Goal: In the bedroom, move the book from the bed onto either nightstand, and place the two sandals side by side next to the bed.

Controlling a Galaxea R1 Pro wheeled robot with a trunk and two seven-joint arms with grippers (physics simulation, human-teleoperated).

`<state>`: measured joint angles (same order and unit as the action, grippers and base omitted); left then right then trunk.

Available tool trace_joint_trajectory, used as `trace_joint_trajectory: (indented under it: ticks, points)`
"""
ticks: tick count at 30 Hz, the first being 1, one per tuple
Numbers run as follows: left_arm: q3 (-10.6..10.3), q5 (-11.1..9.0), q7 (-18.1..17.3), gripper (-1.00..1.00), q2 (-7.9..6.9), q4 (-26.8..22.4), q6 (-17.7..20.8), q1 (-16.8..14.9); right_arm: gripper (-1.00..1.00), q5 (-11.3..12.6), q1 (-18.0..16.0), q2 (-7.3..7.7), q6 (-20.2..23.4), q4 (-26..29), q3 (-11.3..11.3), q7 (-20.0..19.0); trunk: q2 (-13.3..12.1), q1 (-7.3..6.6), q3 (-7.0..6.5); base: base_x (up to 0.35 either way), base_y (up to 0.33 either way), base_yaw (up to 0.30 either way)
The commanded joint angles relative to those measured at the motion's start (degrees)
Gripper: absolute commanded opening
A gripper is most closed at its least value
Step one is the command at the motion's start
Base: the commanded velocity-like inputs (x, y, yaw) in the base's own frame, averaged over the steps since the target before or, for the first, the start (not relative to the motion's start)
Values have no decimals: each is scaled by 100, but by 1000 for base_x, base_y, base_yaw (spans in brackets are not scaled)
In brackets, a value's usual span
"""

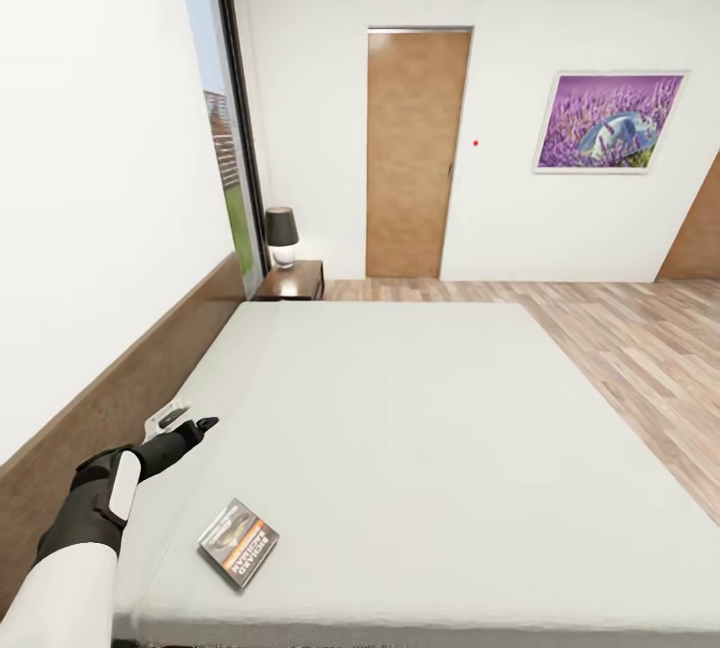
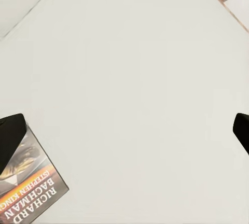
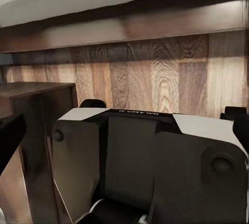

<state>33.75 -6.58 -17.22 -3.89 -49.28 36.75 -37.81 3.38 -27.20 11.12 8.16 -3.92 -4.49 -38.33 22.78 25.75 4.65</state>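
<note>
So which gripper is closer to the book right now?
Left. The left gripper hovers over the bed, open, with the book just off to one side of its fingers. The right gripper is down low beside the wooden bed frame, away from the book.

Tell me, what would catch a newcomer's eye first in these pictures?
The big off-white bed takes up most of the room, with a small book lying near its close edge. The robot's left gripper reaches over the mattress just beyond the book. On the far wall hangs a purple lavender picture, right of a wooden door.
</note>
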Motion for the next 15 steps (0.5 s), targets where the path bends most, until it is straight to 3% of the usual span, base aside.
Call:
trace_joint_trajectory:
  ticks: [1, 4, 8, 15]
  points:
    - [15, -54, 2, 100, 4, -3, 49, -7, 100, 37, -9, 47, 55, -12, -44, -83, 14, 4, 22, 0, 0, 88]
    - [17, -54, 1, 100, 10, -3, 51, -7, 100, 39, -11, 289, 55, -12, -43, -793, 14, 4, 49, 0, 0, 83]
    - [15, -54, 1, 100, 11, -2, 51, -7, 100, 40, -13, 406, 55, -12, -43, -1414, 14, 4, 84, 0, 0, 80]
    - [10, -54, 1, 100, 16, 2, 52, -7, 100, 48, -12, 449, 43, -12, -49, -1659, 14, 4, 145, 0, 0, 78]
